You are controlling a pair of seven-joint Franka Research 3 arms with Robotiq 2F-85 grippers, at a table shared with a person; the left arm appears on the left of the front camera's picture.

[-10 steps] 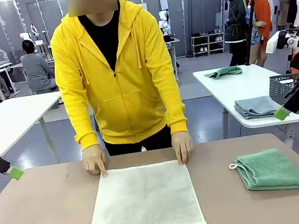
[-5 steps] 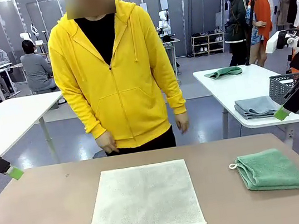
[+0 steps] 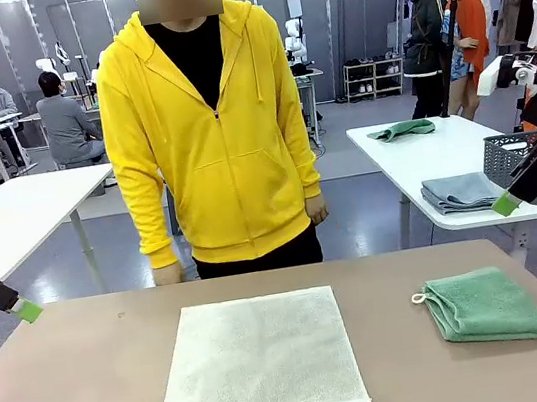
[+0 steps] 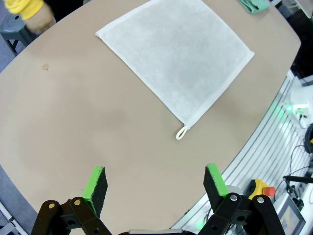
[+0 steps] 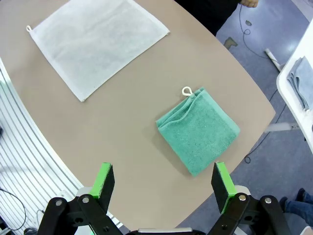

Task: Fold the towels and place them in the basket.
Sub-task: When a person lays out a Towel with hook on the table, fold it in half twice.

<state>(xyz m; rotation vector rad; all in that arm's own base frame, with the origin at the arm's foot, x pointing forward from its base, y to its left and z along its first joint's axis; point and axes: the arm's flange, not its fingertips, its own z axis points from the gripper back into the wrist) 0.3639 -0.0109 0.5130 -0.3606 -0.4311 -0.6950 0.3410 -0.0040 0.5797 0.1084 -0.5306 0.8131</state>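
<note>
The cream-white towel (image 3: 257, 359) lies spread flat in the middle of the brown table, its corner loop at the near left. It shows again in the left wrist view (image 4: 176, 54) and in the right wrist view (image 5: 95, 41). The green towel (image 3: 486, 305) lies folded at the right, loop toward the middle; the right wrist view (image 5: 200, 134) looks down on it. My left gripper (image 3: 24, 310) hangs open off the table's left edge, high above bare tabletop (image 4: 155, 178). My right gripper (image 3: 506, 203) hangs open above the right edge (image 5: 163, 176). A dark grey mesh basket (image 3: 520, 155) stands on the white table behind it.
A person in a yellow hoodie (image 3: 209, 139) stands at the far edge, hands down at the sides. The white table on the right (image 3: 423, 153) also carries a folded grey towel (image 3: 459, 193) and a green cloth (image 3: 399, 130). Bare tabletop surrounds both towels.
The person's hands have lifted off the cream-white towel's far corners and dropped to the sides, and the person now stands upright. Neither arm has moved.
</note>
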